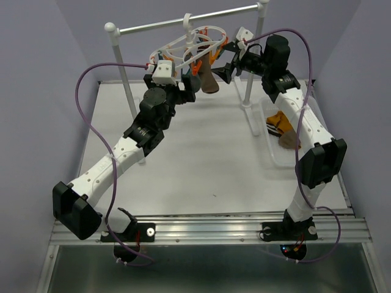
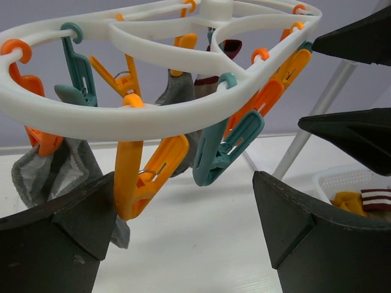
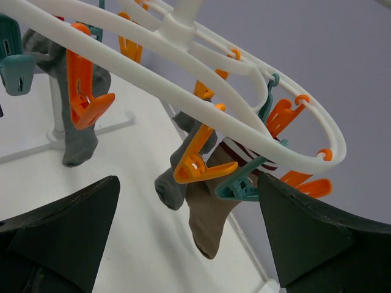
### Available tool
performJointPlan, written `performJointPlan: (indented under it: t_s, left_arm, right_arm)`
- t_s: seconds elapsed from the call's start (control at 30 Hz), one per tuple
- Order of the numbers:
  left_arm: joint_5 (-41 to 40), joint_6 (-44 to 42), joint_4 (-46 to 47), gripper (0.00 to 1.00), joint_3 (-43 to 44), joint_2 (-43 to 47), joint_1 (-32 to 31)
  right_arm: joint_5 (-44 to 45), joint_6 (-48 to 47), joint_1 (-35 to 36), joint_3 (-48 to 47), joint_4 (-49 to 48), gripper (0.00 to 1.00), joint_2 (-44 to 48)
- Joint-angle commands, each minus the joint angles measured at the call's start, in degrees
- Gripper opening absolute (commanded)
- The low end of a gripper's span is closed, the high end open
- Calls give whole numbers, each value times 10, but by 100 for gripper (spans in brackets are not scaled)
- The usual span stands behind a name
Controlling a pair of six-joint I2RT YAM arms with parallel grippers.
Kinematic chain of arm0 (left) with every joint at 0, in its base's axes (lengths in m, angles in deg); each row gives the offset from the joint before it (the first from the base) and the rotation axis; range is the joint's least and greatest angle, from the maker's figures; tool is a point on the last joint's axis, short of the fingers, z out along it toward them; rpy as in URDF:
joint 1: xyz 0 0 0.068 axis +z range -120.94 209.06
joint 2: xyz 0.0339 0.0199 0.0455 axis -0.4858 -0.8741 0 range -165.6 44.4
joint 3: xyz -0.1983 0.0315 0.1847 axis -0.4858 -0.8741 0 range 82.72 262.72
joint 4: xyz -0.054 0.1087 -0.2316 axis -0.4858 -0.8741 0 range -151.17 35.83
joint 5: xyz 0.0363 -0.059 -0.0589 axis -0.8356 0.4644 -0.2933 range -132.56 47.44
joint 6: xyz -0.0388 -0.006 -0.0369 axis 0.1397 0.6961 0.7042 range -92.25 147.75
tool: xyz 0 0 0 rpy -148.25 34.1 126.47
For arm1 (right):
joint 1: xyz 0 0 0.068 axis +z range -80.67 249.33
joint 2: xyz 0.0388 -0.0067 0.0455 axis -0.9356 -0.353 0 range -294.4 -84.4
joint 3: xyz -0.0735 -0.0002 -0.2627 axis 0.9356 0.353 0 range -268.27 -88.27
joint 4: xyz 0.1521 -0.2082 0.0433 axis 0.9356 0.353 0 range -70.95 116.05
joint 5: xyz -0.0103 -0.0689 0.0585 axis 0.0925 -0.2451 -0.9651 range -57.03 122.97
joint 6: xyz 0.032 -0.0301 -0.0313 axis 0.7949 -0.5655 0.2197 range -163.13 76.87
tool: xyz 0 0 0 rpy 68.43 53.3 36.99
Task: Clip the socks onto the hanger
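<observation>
The white oval hanger hangs by its hook from the rack's crossbar, with orange and teal clips around its ring. A brown sock dangles from it. My left gripper is open just under the ring's left side. An orange clip and a teal clip hang in front of the left gripper, and a grey sock sits beside its left finger. My right gripper is open at the right side. Ahead of the right gripper hang a grey sock and the brown sock with a striped cuff.
The white two-post rack with a metal crossbar stands at the table's back. A clear basket at the right holds a mustard sock and a brown sock. Purple cables loop over both arms.
</observation>
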Motion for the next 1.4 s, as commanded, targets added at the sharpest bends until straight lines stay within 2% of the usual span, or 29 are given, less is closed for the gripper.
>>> performJointPlan:
  t_s: [0.0, 0.23, 0.43, 0.53, 0.73, 0.93, 0.97, 1.13, 1.37]
  left_arm:
    - [1, -8, 35, 99, 7, 2, 7]
    - [-1, -6, 36, 99, 1, 10, 16]
    - [39, -16, 19, 99, -27, 46, 15]
    - [47, -18, 2, 99, -49, 71, 16]
    - [-8, -3, -23, 99, -75, 104, 17]
    - [-36, 6, -7, 99, -61, 89, 18]
    - [-52, 20, -3, 99, -44, 69, 21]
    - [-68, 27, -4, 99, -31, 57, 25]
    - [-62, 30, -4, 99, -26, 50, 28]
  right_arm:
    - [-8, 4, 6, -51, -17, 100, 3]
    - [42, 41, 6, -62, -18, 100, -5]
    - [139, 204, 6, -38, -13, 100, 6]
    - [141, 272, 6, -10, -11, 100, 15]
    - [82, 376, 11, 7, -27, 100, 10]
    - [85, 404, 34, 33, -79, 100, 23]
    - [104, 442, 39, 60, -120, 100, 33]
    - [144, 471, 45, 63, -133, 100, 30]
    - [148, 484, 62, 76, -152, 100, 35]
